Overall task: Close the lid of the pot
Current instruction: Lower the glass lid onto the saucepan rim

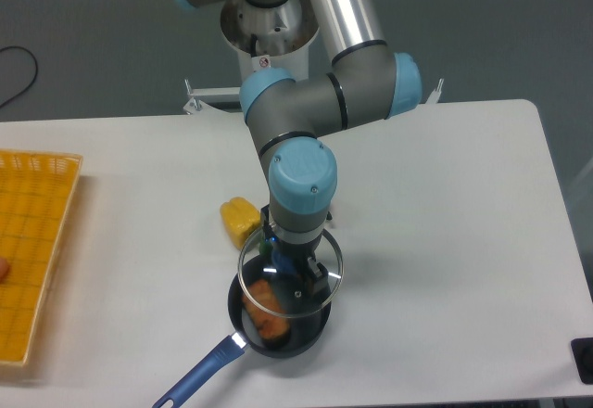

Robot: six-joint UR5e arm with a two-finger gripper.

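The pot (310, 337) is a small dark saucepan near the table's front edge, with its blue handle (197, 376) pointing front left. An orange food item (265, 313) lies inside it. The pot lid (248, 274), a clear glass disc with a thin metal rim, hangs just above the pot, a little toward the back. My gripper (295, 267) reaches straight down onto the lid's centre and is about half open around the lid's knob, which shows between the fingers.
A yellow food item (239, 220) lies on the white table just behind the pot, to the left of the arm. A yellow mesh basket (32, 250) stands at the left edge. A dark object (584, 360) sits at the front right corner.
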